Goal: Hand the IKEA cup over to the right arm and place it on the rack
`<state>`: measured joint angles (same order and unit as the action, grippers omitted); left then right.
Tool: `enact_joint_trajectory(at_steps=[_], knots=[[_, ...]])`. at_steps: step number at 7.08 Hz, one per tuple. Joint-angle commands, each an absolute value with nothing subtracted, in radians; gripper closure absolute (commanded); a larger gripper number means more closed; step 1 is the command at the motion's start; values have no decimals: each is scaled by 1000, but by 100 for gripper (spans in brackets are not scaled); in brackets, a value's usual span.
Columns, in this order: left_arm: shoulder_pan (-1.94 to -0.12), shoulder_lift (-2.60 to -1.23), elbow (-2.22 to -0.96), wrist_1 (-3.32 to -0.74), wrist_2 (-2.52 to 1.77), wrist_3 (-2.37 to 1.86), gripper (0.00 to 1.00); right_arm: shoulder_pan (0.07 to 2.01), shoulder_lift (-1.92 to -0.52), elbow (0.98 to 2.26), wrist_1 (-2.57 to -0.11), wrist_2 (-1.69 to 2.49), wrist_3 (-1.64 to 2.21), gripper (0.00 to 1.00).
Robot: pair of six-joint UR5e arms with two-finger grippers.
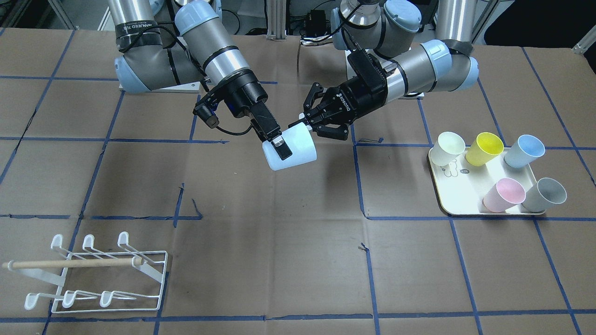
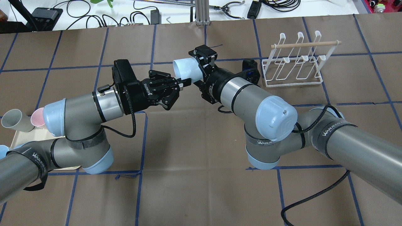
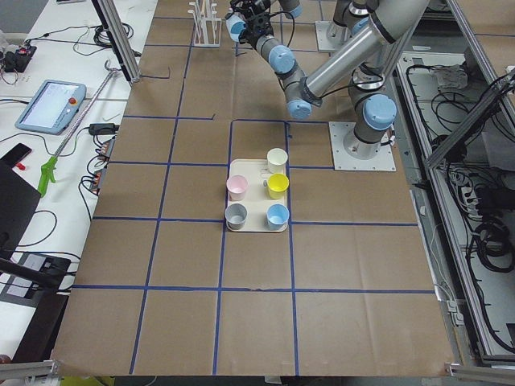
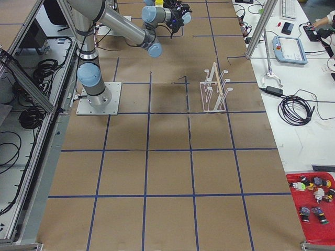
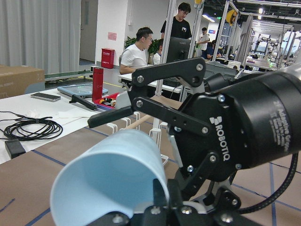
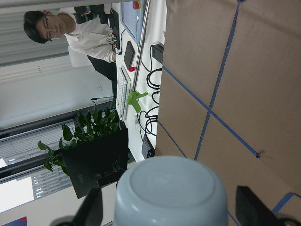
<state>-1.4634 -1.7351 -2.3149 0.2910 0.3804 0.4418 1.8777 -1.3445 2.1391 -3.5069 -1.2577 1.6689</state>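
Note:
The IKEA cup (image 1: pixel 298 149), pale blue, hangs on its side above the table's middle, also seen in the overhead view (image 2: pixel 185 69). My left gripper (image 1: pixel 305 125) (image 2: pixel 186 82) is shut on its rim, one finger inside the mouth. My right gripper (image 1: pixel 281 151) straddles the cup's base end. In the right wrist view the cup's base (image 6: pixel 171 193) sits between the fingers (image 6: pixel 254 209) with a slim gap on each side, so this gripper is open. The white wire rack (image 1: pixel 139 279) (image 2: pixel 292 84) with its wooden dowel (image 2: pixel 306 44) stands bare on my right.
A cream tray (image 1: pixel 461 195) on my left bears a cream cup (image 1: pixel 447 148), a yellow cup (image 1: pixel 484 148), a blue cup (image 1: pixel 524 151), a pink cup (image 1: pixel 503 194) and a grey cup (image 1: pixel 544 195). Brown table with a blue tape grid. People sit at desks beyond the table.

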Motion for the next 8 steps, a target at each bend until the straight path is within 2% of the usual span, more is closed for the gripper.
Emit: enact_joint_trajectory(at_steps=[1, 3, 5, 7, 8], knots=[[-1463, -1733, -2315, 291, 380, 442, 95, 1881, -1344, 2135, -3507, -1258, 1671, 20], [-1463, -1733, -2312, 291, 382, 442, 94, 1879, -1345, 2134, -3507, -1258, 1671, 31], [-1463, -1732, -2298, 291, 387, 442, 86, 1879, -1345, 2134, -3505, -1258, 1671, 36], [-1463, -1735, -2284, 293, 388, 443, 46, 1879, -1345, 2132, -3505, -1258, 1672, 38], [-1463, -1735, -2284, 293, 388, 443, 31, 1879, -1345, 2132, -3505, -1258, 1672, 39]])
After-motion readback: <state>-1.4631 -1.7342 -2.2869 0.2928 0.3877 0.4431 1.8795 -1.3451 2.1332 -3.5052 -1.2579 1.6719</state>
